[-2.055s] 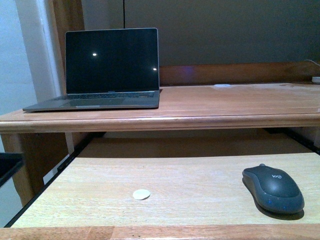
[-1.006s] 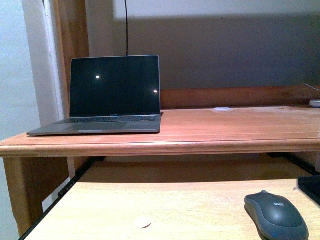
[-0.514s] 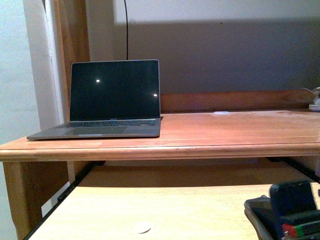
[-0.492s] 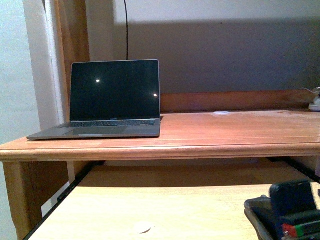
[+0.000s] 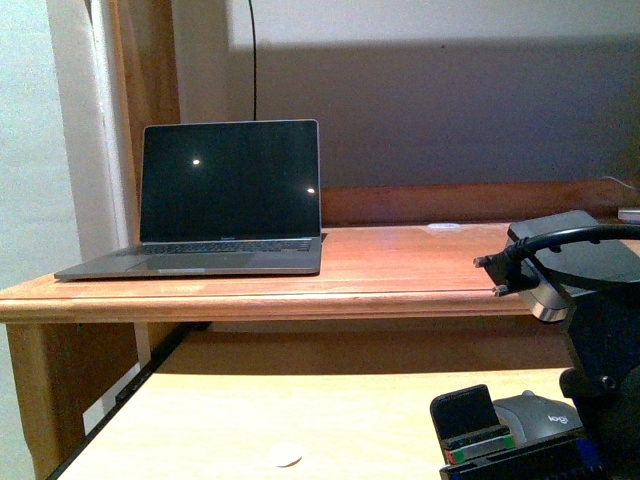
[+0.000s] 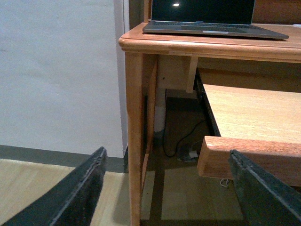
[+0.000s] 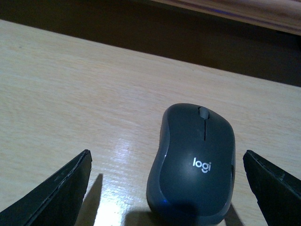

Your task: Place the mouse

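front: dim, bluish light is falling; a broad shadow is covering the wall (image 5: 430,110); 2 glints are showing on the laptop (image 5: 228,185) screen | right wrist: glare is shining on the shelf (image 7: 56,94) beside the mouse (image 7: 193,165) | left wrist: shade is pooling under the desk (image 6: 188,44)

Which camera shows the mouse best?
The right wrist view: the whole mouse shows, scroll wheel and logo included. The front view catches only part of it; the left wrist view shows none.
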{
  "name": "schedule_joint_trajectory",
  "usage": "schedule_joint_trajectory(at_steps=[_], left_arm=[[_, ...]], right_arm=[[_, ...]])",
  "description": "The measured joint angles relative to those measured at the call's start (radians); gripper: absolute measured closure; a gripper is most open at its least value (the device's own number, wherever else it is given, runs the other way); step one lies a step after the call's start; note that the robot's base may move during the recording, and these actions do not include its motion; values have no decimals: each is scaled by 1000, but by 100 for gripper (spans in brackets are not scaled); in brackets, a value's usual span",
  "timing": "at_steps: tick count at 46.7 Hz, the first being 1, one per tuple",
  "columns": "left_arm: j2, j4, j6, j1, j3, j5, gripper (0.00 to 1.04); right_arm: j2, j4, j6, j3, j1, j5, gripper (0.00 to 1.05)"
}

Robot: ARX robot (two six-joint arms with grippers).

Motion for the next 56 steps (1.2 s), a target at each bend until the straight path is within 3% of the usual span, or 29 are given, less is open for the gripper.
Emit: schedule_joint_trajectory(at_steps=[4,20,34,43,56], left_arm=[[0,0,0,0,0,0,7],[0,0,1,0,0,0,8],[0,0,1,0,0,0,8],[0,0,1,0,0,0,8],[0,0,1,0,0,0,8]], right_arm=[[27,-27,8,20,-12,8,7],[98,-91,80,76,-78,0,8],[71,-90,83,67,-92,-27,48],[-16,-139,103,107,-91,-32,50],[122,-238,110,475,-55,-26,50]])
